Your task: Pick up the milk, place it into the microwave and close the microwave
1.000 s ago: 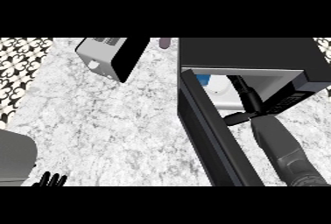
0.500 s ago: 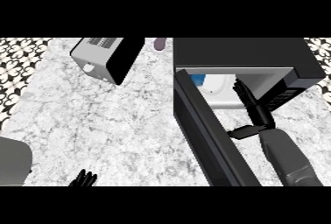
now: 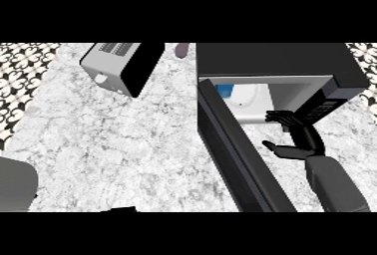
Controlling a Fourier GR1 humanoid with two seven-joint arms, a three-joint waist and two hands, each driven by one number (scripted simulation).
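The white milk carton with a blue label point(image 3: 239, 94) stands inside the black microwave point(image 3: 273, 59), toward the cavity's left side. The microwave's door point(image 3: 239, 154) hangs open, swung out toward me. In front of the cavity's opening my right hand point(image 3: 298, 134) is open, fingers straight and pointing at the cavity, thumb out to the left, holding nothing. It is clear of the milk. A black sliver of my left hand shows at the lower edge.
A silver toaster point(image 3: 121, 64) stands at the back left of the marble counter point(image 3: 110, 144). A small dark object point(image 3: 181, 50) sits at the back edge. A grey object point(image 3: 15, 184) lies at the left edge.
My right hand has drawn back out of the microwave, leaving the milk inside. The left hand's fingertips at the lower edge have mostly gone from view. The view has shifted.
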